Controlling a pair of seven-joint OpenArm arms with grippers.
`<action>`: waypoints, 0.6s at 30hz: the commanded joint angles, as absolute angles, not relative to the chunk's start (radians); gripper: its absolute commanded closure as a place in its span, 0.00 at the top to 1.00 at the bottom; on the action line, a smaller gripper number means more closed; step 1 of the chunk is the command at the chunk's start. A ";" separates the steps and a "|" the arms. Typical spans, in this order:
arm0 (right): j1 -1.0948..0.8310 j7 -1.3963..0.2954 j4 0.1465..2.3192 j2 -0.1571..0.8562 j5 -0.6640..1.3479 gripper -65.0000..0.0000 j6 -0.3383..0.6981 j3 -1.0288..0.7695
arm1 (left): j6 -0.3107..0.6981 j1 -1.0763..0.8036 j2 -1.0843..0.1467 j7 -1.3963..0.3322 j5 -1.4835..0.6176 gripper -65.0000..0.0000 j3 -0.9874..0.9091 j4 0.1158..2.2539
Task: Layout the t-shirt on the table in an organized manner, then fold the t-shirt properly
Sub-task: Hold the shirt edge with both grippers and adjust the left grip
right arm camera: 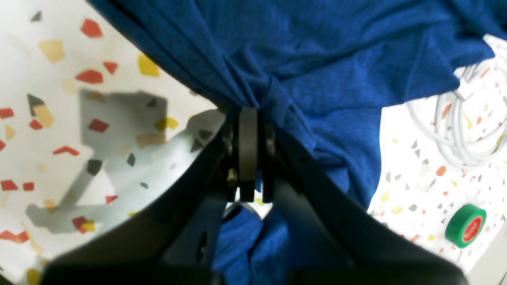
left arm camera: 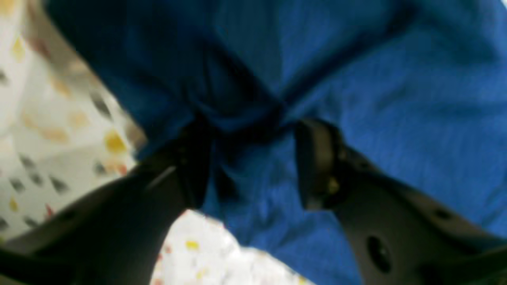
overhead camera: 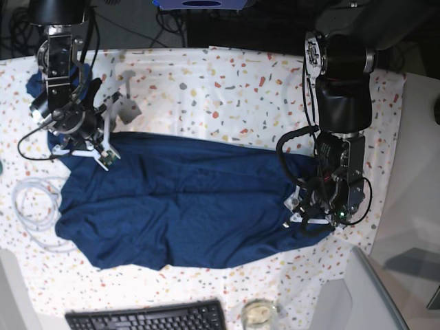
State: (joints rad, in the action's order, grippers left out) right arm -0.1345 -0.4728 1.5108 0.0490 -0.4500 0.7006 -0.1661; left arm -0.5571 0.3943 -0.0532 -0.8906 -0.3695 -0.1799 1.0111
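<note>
My left gripper [left arm camera: 253, 158] has its jaws spread apart, a bunched pucker of the t-shirt [overhead camera: 185, 206] sitting loose between them, not pinched. My right gripper [right arm camera: 248, 118] is clamped tight on a gathered ridge of cloth. The shirt lies rumpled across the bench [overhead camera: 227, 89], stretched between the two jaws. It looks light, limp and wrinkle-prone, so I'd say take hold at seams or hem corners, not mid-panel. A white cable [right arm camera: 463, 130] and a green tape roll [right arm camera: 466, 225] sit off beside my right jaws.
</note>
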 commanded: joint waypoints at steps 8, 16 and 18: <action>-0.125 -0.461 1.526 0.054 -0.446 0.00 0.698 -0.166 | -0.558 0.499 -0.016 -0.823 -0.369 0.54 -0.180 0.978; -0.131 -0.461 1.529 0.054 -0.446 0.00 0.698 -0.176 | -0.443 0.130 -0.022 -0.806 -0.371 0.53 -0.248 1.431; -0.133 -0.461 1.529 0.054 -0.446 0.00 0.698 -0.176 | -0.394 0.036 -0.022 -0.766 -0.371 0.53 -0.308 1.474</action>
